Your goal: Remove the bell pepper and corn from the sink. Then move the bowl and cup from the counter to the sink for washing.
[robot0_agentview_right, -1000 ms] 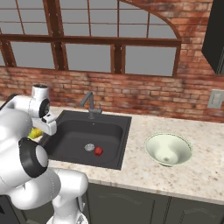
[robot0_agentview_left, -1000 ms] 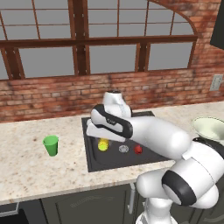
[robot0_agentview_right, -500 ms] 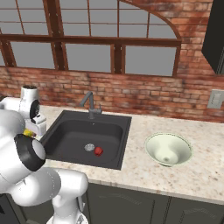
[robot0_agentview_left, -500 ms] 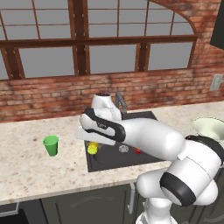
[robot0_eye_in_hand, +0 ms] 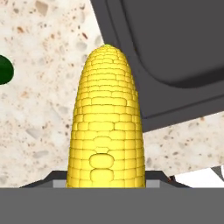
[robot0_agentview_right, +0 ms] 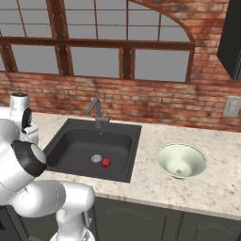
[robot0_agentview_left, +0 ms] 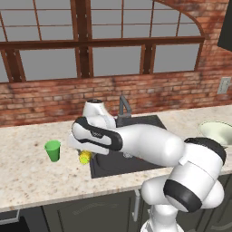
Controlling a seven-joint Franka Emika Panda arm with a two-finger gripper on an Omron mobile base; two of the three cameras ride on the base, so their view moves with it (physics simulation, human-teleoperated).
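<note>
Ahead of me a red brick wall (robot0_agentview_right: 155,106) ran along the back, with a wood-framed arched window (robot0_agentview_right: 117,56) set above it. An outlet plate (robot0_agentview_right: 232,106) sat on the bricks at right, and dark cabinet doors (robot0_agentview_right: 141,221) stood below.

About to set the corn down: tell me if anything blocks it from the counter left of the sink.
Nothing visible does. The corn hangs over bare counter beside the sink edge; the cup stands off to the left, apart.
</note>
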